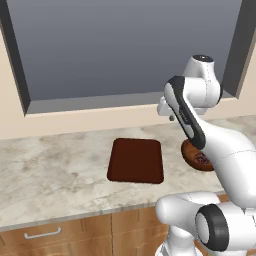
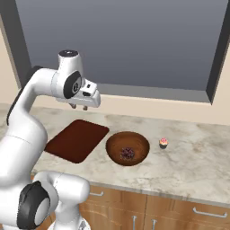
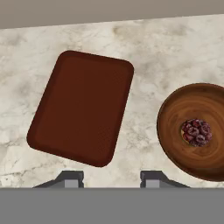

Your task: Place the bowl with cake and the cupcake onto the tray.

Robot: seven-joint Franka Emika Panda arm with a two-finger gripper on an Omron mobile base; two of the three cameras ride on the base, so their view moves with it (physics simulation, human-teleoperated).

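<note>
- The tray (image 2: 76, 140) lies flat on the marble table (image 2: 193, 161), dark brown, rectangular with rounded corners, and nothing rests on it.
- The bowl with cake (image 2: 128, 148) stands on the table just to the right of the tray in the right base view, close beside it but not touching; a strip of marble shows between them in the hand view.
- Inside the bowl, the small dark speckled cake (image 3: 196, 132) sits at its centre.
- The cupcake (image 2: 163, 143), with pink frosting and a red dot on top, stands upright on the table to the right of the bowl, near it but apart.
- The gripper (image 2: 79, 107) hangs in the air above the far edge of the tray, pointing down, well above the table and touching nothing.
- Its fingers (image 3: 70, 178) show as two dark tips at the bottom of the hand view, standing partly apart with bare marble and the tray's near edge between them; they hold nothing.
- In the left base view the arm (image 1: 187, 115) covers only the right part of the bowl, of which the reddish-brown left part shows at the right of the tray.
- A large grey window (image 2: 126, 40) with a dark frame runs along the wall behind the table.
- Wooden drawers with pale handles (image 2: 208, 212) line the front below the table.
</note>
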